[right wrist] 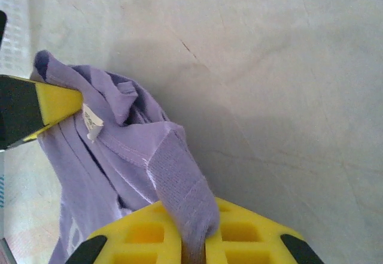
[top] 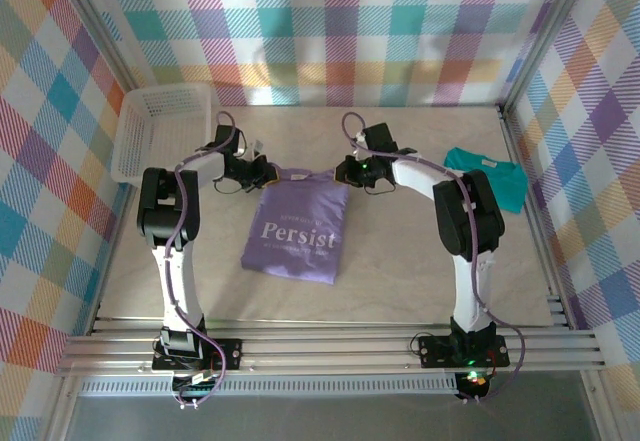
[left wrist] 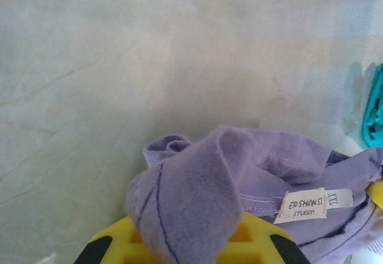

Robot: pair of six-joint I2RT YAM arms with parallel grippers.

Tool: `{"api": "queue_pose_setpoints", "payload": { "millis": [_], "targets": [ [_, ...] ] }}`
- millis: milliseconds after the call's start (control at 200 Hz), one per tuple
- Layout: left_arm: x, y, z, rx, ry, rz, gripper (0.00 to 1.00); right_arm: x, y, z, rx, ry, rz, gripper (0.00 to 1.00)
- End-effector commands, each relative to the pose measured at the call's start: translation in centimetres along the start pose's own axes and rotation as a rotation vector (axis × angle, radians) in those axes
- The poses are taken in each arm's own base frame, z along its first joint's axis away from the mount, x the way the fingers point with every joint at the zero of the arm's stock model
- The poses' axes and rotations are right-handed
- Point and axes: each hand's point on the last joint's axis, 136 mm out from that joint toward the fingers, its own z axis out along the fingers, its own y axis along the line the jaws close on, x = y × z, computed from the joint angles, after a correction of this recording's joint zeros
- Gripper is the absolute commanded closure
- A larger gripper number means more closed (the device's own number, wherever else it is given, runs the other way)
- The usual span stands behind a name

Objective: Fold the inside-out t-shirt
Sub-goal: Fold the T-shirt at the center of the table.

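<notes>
Left gripper [top: 269, 174] and right gripper [top: 339, 173] are each clamped shut on the inside-out t-shirt [top: 295, 229] at its 12 o'clock edge, mid-table, probably so the cloth lifts evenly for a fold.

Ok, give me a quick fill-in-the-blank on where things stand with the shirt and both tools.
The left tool and the right tool are each ____ on the lavender t-shirt at its far edge.
The large word printed on it reads ____.
The white basket sits in the far ____ corner of the table.
The teal t-shirt lies to the ____ of the lavender one.
Missing: shut, Persist, left, right.
</notes>
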Motion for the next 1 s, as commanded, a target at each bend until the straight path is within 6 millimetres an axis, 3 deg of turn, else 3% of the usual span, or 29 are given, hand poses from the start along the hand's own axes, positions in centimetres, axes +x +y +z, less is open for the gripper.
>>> {"api": "queue_pose_setpoints", "payload": {
  "millis": [0,130,255,400,500,555,685,795,880,995],
  "targets": [
    [-1.6,-1.7,-1.4,0.032,-0.064,0.000,1.00,-2.6,1.1,-1.1,-0.037,-0.079,-0.061,1.00],
    [-4.3,-4.1,-2.6,0.085,-0.156,0.026,1.00,-5.2,1.8,-1.9,-0.054,-0.131,-0.095,1.00],
    [-7.7,-8.6,-5.6,0.148,-0.258,0.077,1.00,-9.8,3.4,-4.8,-0.074,-0.232,-0.157,1.00],
    [-11.3,-15.8,-11.0,0.226,-0.383,0.172,1.00,-15.7,7.8,-10.9,-0.127,-0.379,-0.276,1.00],
    [-11.7,-20.0,-13.8,0.270,-0.432,0.244,1.00,-17.5,11.2,-14.7,-0.152,-0.446,-0.379,1.00],
    [-11.2,-21.3,-14.6,0.279,-0.443,0.273,1.00,-17.8,12.7,-16.5,-0.162,-0.476,-0.428,1.00],
    [-8.2,-22.3,-14.3,0.282,-0.427,0.326,1.00,-16.2,13.9,-18.2,-0.192,-0.479,-0.491,1.00],
    [-4.8,-21.1,-13.3,0.258,-0.407,0.341,1.00,-12.6,13.1,-18.0,-0.244,-0.443,-0.489,1.00],
    [-0.8,-19.4,-11.8,0.255,-0.364,0.316,1.00,-8.5,11.8,-16.9,-0.283,-0.373,-0.441,1.00],
    [6.7,-16.5,-9.8,0.203,-0.290,0.319,1.00,-2.5,9.3,-15.9,-0.281,-0.278,-0.359,1.00]
  ]
}}
